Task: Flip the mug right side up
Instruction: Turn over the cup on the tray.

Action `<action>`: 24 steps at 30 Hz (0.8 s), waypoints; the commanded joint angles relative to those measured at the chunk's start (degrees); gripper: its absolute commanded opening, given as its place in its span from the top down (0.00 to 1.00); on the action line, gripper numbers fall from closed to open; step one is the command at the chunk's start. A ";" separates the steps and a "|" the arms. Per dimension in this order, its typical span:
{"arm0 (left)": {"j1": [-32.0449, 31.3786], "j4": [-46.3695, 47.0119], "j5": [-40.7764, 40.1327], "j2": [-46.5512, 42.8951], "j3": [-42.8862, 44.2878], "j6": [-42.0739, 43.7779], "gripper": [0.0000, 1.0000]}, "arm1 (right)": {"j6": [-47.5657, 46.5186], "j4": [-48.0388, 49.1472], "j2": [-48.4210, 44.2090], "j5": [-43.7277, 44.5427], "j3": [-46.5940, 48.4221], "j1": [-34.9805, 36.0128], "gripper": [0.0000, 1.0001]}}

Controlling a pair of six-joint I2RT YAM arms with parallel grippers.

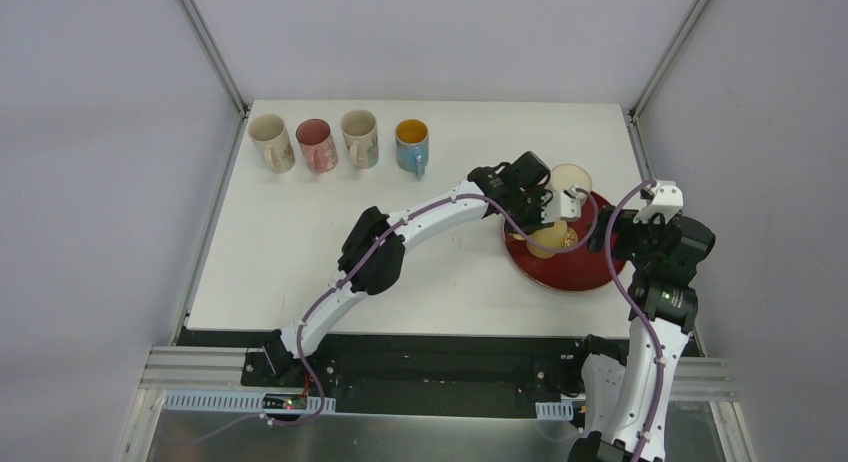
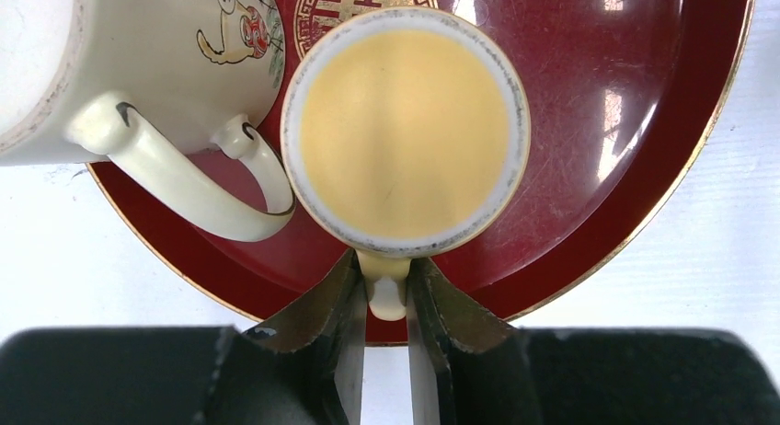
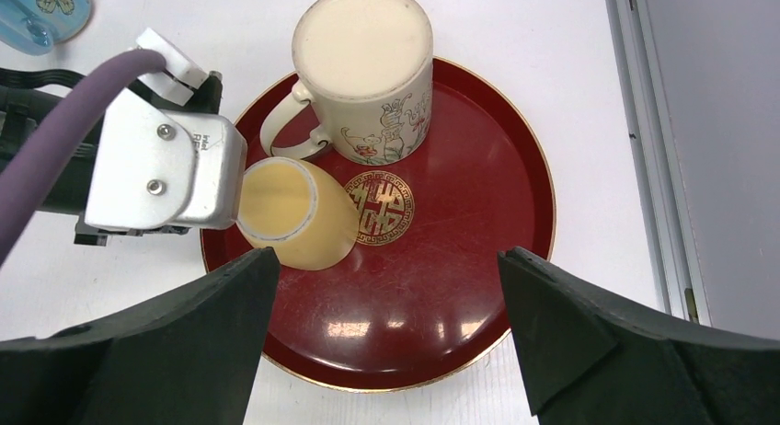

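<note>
The left jaws are closed tight on the handle point(image 2: 387, 292) of the yellow mug point(image 2: 405, 135). Both fingers point(image 2: 336, 305) press against the handle's sides, and the handle points back toward the wrist.

In the left wrist view I see a flat, round yellow face with a pale ring, which I read as the mug's base. In the right wrist view the mug sits tilted, with that face turned up toward the left arm. I cannot tell how much of the mug touches the surface below.

The yellow mug sits on the red tray point(image 3: 441, 287), toward the tray's left edge and beside its gold centre emblem point(image 3: 379, 207).

A cream mug point(image 3: 368, 75) stands base-up at the far edge of the tray. Its handle reaches toward the yellow mug, and I cannot tell whether the two touch.

The right jaws are fully spread and grip nothing. Their fingers point(image 3: 184, 351) hang over the right part of the tray.

The tray lies near the right edge of the counter point(image 1: 300, 252).

Four more mugs point(image 1: 317, 145) stand in a row along the counter's far edge, toward its far-left corner and well apart from the tray.
</note>
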 commanded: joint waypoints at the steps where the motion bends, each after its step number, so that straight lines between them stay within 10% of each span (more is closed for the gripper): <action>1: -1.64 -0.41 -2.69 -4.03 1.71 1.14 1.00 | 1.09 2.08 -0.18 -2.19 -0.08 -0.67 0.01; 24: 9.06 1.24 6.08 -15.22 7.68 -33.23 1.00 | 10.16 1.85 4.58 -6.63 8.80 -0.89 0.01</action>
